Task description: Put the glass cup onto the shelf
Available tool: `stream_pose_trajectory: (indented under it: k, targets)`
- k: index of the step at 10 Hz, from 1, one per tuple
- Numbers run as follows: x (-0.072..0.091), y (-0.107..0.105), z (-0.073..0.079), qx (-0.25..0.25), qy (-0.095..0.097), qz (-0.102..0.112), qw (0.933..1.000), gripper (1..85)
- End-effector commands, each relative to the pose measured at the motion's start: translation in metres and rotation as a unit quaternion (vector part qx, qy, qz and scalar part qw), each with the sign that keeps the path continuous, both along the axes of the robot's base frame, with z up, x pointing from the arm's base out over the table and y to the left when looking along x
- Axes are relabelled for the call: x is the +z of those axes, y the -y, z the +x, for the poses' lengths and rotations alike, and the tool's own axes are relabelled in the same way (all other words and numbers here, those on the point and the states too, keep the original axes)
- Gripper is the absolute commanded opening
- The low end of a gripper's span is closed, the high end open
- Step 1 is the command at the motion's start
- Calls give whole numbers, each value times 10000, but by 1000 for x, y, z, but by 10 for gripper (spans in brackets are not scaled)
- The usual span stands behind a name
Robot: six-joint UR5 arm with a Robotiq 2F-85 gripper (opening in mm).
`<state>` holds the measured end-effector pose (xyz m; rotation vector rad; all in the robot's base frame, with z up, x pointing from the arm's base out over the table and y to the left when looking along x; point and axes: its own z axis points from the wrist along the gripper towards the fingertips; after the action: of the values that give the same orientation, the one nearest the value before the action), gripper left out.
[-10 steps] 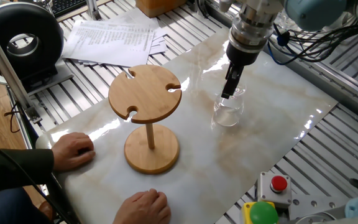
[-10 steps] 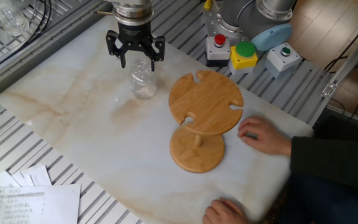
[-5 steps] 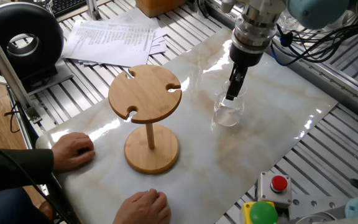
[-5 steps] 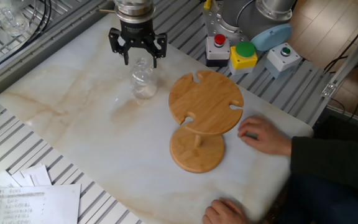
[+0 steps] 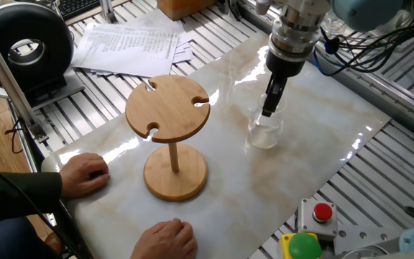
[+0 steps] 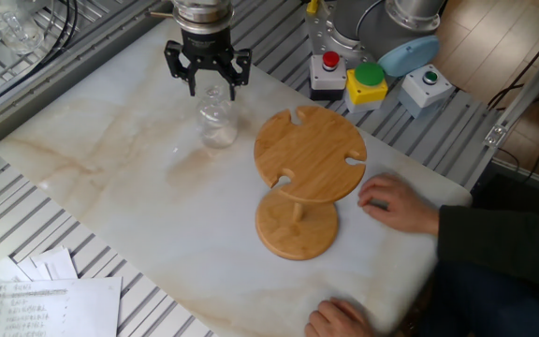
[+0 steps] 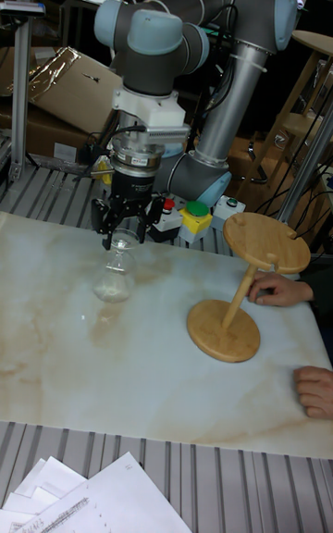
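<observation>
The glass cup (image 5: 264,131) (image 6: 216,123) (image 7: 113,278) stands on the marble slab, clear and hard to read. Its wide rounded part is low and a narrower part points up. My gripper (image 5: 270,105) (image 6: 212,84) (image 7: 119,233) hangs straight over it, open. The fingers are spread to either side of the glass's top and do not visibly press on it. The shelf (image 5: 168,108) (image 6: 309,154) (image 7: 268,242) is a bamboo stand with a notched round top, a thin post and a round base. It stands apart from the glass.
A person's two hands (image 5: 85,173) (image 5: 167,238) rest on the slab beside the stand's base. Button boxes (image 6: 366,81) sit at the slab's edge by the arm's foot. Papers (image 5: 131,44) and a black round device (image 5: 27,50) lie beyond the slab.
Over the last second the gripper closed partway, staying above the glass. Glass, stand and hands have not moved.
</observation>
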<state>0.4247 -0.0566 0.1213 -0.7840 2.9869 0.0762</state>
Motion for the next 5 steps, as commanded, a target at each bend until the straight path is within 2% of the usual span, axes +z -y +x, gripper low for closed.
stream_pose_trajectory:
  k: [1,2,3,5]
  targets:
    - [6,-10,6,-343,0,168,9993,100]
    - [14,-10,8,-378,-56,145,9992,10]
    - [24,-8,9,-381,-137,65,9992,10]
    - [54,1,17,-166,-273,-243,9992,10]
